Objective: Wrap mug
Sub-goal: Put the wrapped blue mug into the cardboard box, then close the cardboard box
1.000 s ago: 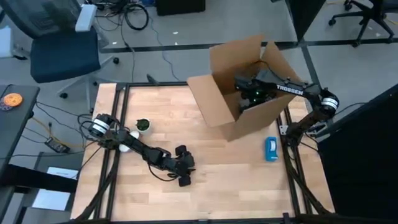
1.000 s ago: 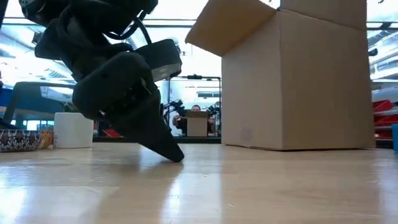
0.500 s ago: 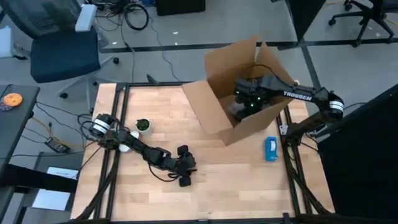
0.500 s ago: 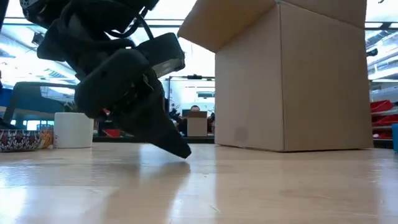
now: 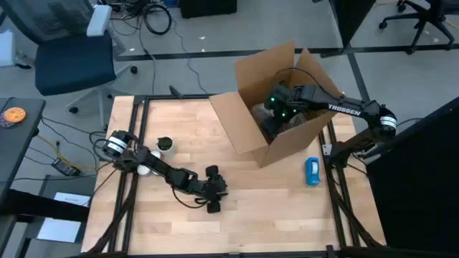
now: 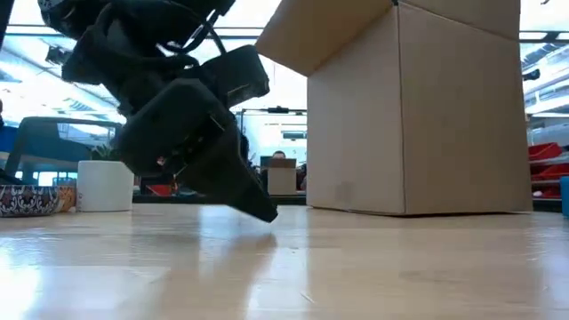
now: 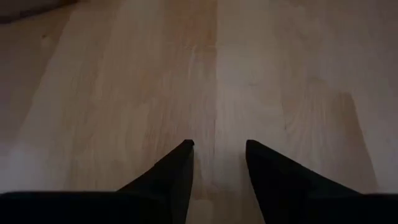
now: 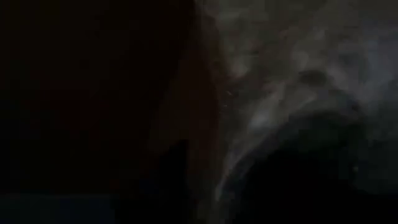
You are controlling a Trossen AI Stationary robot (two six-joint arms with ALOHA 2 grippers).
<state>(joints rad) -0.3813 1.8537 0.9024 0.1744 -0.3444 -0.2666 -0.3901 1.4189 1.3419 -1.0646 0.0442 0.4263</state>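
Mug first: it is likely already wrapped and in the box; the white cylinder at the table's left edge is a small green plant's pot; in the low view it (image 6: 105, 185) sits upright next to a patterned bowl (image 6: 27, 198). Moving right, the left gripper (image 5: 213, 201) rests low over bare light wooden table (image 5: 272, 208), fingers slightly spread and holding nothing, having tilted a little over the last second. Further right, the brown cardboard box (image 5: 280, 107) has slid and turned leftward because the right gripper (image 5: 281, 115) is inside it; whether its fingers are parted I cannot tell. Likely it is putting the wrapped mug into the box, so wrapping is already done
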